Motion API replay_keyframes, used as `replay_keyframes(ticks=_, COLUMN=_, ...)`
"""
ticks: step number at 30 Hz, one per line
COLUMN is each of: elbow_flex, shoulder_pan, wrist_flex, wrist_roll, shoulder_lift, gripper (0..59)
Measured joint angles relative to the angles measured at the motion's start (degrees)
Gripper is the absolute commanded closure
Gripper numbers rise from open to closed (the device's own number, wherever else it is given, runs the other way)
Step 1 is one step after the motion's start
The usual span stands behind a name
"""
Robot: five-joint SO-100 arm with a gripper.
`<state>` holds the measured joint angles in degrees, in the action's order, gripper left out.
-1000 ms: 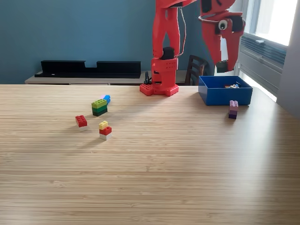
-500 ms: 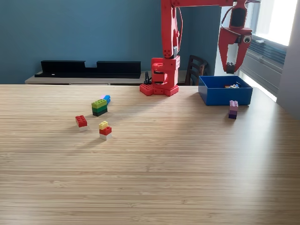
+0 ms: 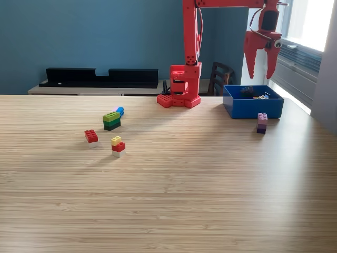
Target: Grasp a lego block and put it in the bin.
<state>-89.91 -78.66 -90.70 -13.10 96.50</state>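
Looking across the counter [image 3: 168,200], we've got loose lego first: a yellow-red-white stack [image 3: 118,146], a red block [image 3: 91,136], a green pair [image 3: 111,120], all toward the exterior view's left. Further right sits a purple block [image 3: 261,122], just in front of the blue bin [image 3: 253,107] (a few pieces inside). Above the bin hangs the red claw [image 3: 261,66], jaws apart, empty.

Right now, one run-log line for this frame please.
gripper: open, empty, above bin | blocks inside bin | purple block: on table beside bin
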Motion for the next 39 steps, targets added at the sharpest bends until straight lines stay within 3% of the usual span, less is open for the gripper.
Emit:
replay_keyframes(ticks=5, elbow_flex=0.0, shoulder_pan=0.35, wrist_flex=0.0, wrist_roll=0.0, shoulder_lift=0.0, gripper=58.5)
replay_keyframes(ticks=13, elbow_flex=2.64, shoulder_pan=11.16, wrist_flex=0.0, wrist_roll=2.72, shoulder_lift=0.09, gripper=58.5)
replay_keyframes(ticks=24, elbow_flex=8.88, shoulder_pan=45.7, wrist_flex=1.58, wrist_roll=10.46, shoulder_lift=0.09, gripper=58.5)
replay_keyframes(ticks=28, elbow_flex=8.88, shoulder_pan=56.78, wrist_flex=3.16, wrist_roll=10.37, shoulder_lift=0.09, gripper=58.5)
replay_keyframes(ticks=39, elbow_flex=5.8, shoulder_pan=63.37, wrist_flex=7.73, wrist_roll=10.2, shoulder_lift=0.18, gripper=58.5)
